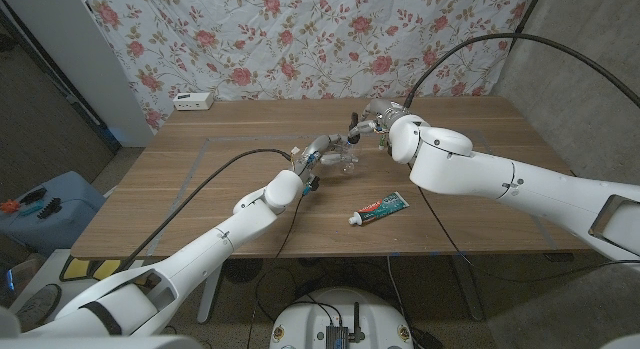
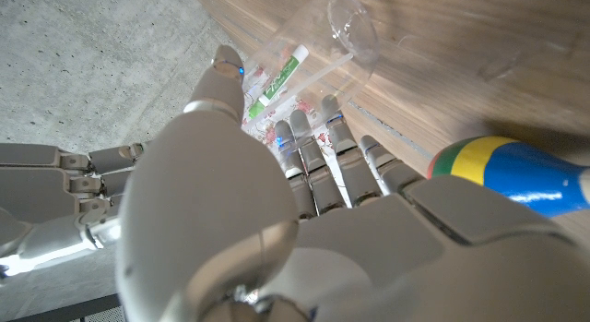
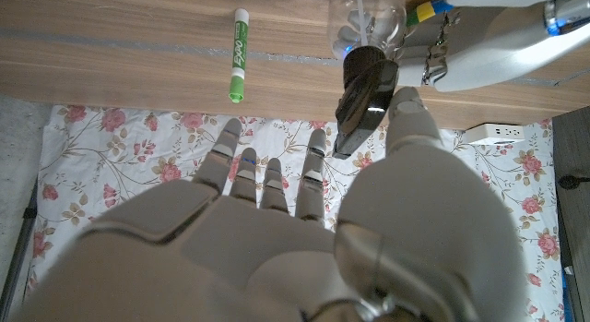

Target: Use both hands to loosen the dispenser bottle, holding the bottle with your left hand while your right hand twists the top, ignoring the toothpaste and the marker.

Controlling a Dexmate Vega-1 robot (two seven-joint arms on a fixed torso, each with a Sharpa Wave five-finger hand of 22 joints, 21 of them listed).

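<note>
While the left hand [image 1: 316, 155] wraps its fingers [image 2: 313, 151] around the clear bottle [image 1: 345, 159] near the middle of the table [image 1: 200, 179], the right hand [image 1: 375, 124] sits just behind it at the black pump top [image 1: 353, 129]. From the head view the bottle stands between the two hands, its body held by the left and its top beside the right.

Seen from the left wrist, that hand [image 2: 277, 202] has its thumb on one side of the see-through bottle [image 2: 323, 45] and the other fingers on the other side, so it is holding the bottle. The green marker [image 2: 281, 75] shows through the clear plastic (it lies on the wood beyond), and a rounded thing with coloured bands [image 2: 512, 170] shows near the fingers.

Seen from the right wrist, the right hand [image 3: 295, 230] has its thumb against the dark top [image 3: 364, 96], with the other fingers [image 3: 267, 179] spread and apart from it. Whether the top is truly pinched I cannot tell. The bottle [image 3: 369, 17] and the marker [image 3: 238, 54] both show on the wood there, well apart from each other.

The toothpaste [image 1: 381, 207] lies flat on the table nearer the robot, apart from both hands. A white power strip [image 1: 193, 101] sits at the far edge, against the flowered cloth [image 1: 300, 39].
</note>
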